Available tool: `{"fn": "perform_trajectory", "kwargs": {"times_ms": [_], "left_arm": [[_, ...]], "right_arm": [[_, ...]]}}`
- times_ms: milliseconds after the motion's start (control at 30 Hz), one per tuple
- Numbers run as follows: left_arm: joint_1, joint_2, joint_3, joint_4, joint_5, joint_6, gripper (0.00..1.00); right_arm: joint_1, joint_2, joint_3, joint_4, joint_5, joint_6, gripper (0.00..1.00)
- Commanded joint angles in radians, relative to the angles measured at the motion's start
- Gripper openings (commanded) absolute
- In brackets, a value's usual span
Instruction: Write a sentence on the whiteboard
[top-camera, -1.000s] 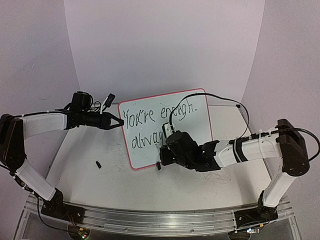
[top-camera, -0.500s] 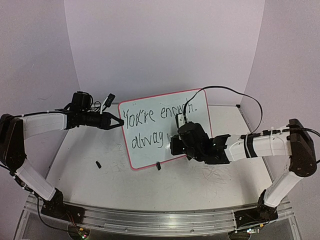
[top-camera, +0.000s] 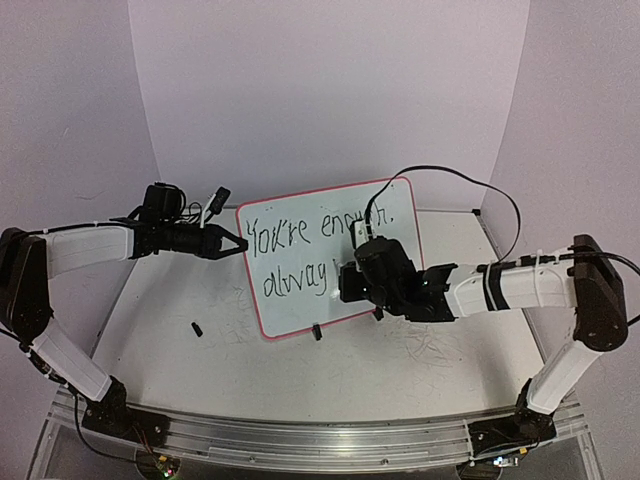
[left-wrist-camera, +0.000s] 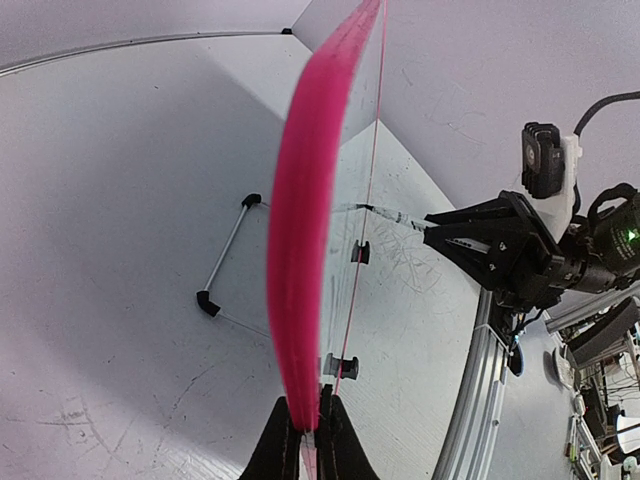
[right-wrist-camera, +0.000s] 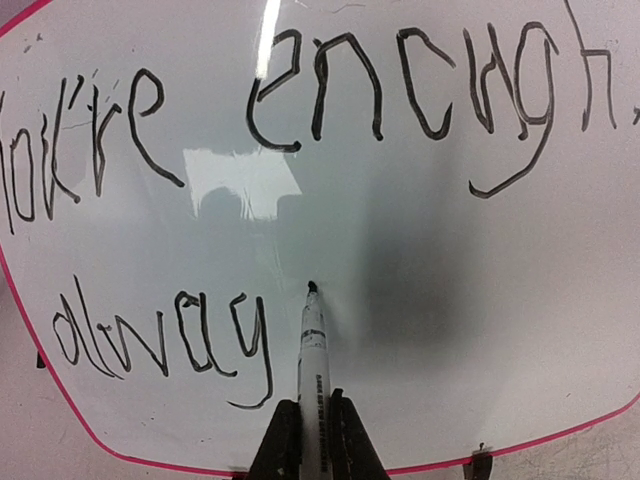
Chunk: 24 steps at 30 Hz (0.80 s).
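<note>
The whiteboard (top-camera: 296, 312) stands tilted at mid table, its pink rim (left-wrist-camera: 305, 210) seen edge-on in the left wrist view. My left gripper (top-camera: 242, 245) (left-wrist-camera: 312, 440) is shut on the board's left rim. The sentence (top-camera: 320, 232) reads "You're enough." on top with "alway" (right-wrist-camera: 160, 340) below. My right gripper (top-camera: 346, 286) (right-wrist-camera: 312, 432) is shut on a white marker (right-wrist-camera: 313, 365). The marker's black tip (right-wrist-camera: 312, 288) rests at the board just right of the "y".
A small black cap (top-camera: 197, 327) lies on the table left of the board. A black clip foot (top-camera: 316, 333) sits at the board's lower edge, the wire stand (left-wrist-camera: 225, 255) behind it. A black cable (top-camera: 450, 178) loops above the right arm.
My right arm has moved up and to the right, bringing the marker tip to just after "alway". The left gripper and the board have stayed put.
</note>
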Motion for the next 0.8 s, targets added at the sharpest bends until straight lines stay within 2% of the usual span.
{"fn": "perform_trajectory", "kwargs": {"times_ms": [0,333,767], "left_arm": [[-0.018,0.006,0.031,-0.002,0.013,0.035,0.0],[-0.018,0.004,0.03,-0.003,0.014,0.034,0.0],[-0.019,0.01,0.032,-0.003,0.015,0.034,0.0]], "right_arm": [[-0.003,0.023,0.038,0.033,-0.014,-0.012,0.0],[0.018,0.024,0.001,0.026,-0.04,0.012,0.0],[0.02,-0.019,-0.058,-0.01,0.035,0.065,0.0]]}}
